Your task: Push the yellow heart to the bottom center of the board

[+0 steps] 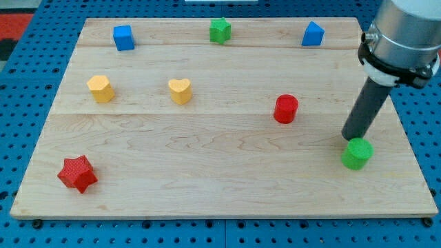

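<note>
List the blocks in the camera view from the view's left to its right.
Red star → yellow hexagon-like block → blue cube → yellow heart → green block at the top → red cylinder → blue block → green block beside my tip.

Bright even light, soft shadows, sharp focus.

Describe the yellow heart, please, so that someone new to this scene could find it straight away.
Start at the wooden board and look to its upper left quarter, where two yellow blocks sit side by side. The yellow heart is the one nearer the board's middle, right of the yellow hexagon. Its notched top sets it apart; my tip is far off by the green block.
</note>
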Controlling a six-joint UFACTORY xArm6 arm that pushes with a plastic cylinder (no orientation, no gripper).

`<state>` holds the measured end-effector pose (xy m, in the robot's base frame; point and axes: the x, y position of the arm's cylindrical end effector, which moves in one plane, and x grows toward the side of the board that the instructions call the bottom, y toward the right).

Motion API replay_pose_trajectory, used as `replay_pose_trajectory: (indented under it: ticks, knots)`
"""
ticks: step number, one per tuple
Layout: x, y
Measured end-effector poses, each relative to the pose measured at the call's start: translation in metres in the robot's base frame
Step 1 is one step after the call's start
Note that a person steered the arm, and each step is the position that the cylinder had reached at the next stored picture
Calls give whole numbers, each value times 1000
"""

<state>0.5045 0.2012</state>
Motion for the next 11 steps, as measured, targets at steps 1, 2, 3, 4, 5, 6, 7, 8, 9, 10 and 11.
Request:
replay_pose_trajectory:
  ticks: [1,2,3,4,5,6,7,8,9,10,11]
  knots:
    - [15,-3]
    - [4,-56]
    - [-4,-169]
    - [-38,-220]
    - [-85,-184]
    - [-155,-192]
    - [-165,-267]
    - [-130,-302]
    - [-97,-276]
    - [-100,-263]
    - [-105,-262]
